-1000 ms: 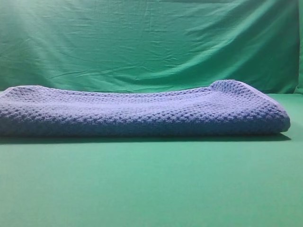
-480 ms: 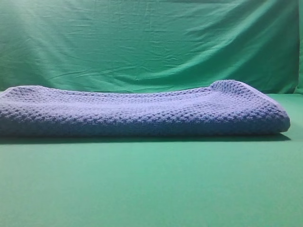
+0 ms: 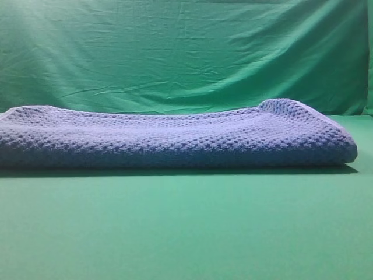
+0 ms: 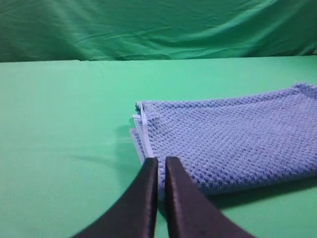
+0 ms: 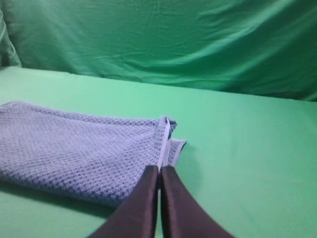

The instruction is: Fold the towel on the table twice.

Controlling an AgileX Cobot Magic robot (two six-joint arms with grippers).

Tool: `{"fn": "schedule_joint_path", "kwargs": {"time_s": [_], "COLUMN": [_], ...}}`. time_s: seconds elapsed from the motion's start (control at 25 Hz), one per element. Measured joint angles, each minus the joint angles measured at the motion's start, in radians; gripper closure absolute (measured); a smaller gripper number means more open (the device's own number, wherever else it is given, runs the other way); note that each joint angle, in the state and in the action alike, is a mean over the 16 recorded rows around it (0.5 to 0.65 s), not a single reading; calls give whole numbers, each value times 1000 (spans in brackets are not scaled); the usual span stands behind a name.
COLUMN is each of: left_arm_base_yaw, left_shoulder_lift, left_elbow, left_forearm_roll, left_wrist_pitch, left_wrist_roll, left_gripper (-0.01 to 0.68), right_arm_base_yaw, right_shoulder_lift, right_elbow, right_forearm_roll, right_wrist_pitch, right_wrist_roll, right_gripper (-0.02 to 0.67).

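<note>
Wrinkled green backdrop curtain [image 3: 186, 52] hangs behind your flat green fabric-covered worktop [image 3: 186, 233], where the blue-grey waffle-weave towel [image 3: 175, 140] lies folded in stacked layers, its pale hems showing at both ends. Your left gripper [image 4: 161, 161], dark jaws drawn nearly together, hovers at the towel's near corner. Your right gripper [image 5: 159, 169], jaws pressed together and holding nothing, points at the towel's hemmed edge.

A staged robotics test set, not a home: a counter [image 3: 186, 233] draped in plain green fabric stands before a wrinkled green backdrop curtain [image 3: 186, 52] that fills every view, studio-style.
</note>
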Motion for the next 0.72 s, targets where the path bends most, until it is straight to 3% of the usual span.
{"fn": "schedule_joint_path", "kwargs": {"time_s": [0.72], "left_arm_base_yaw": [0], "left_shoulder_lift": [3], "left_elbow": [51], "left_forearm_roll": [42], "left_wrist_pitch": [45], "left_wrist_roll": [13], "left_gripper": [608], "right_arm_base_yaw": [0], "right_shoulder_lift": [0], "right_elbow": [45], "right_forearm_roll": [-4], "right_wrist_pitch": [105], "right_wrist_roll": [4], "right_gripper": [649]}}
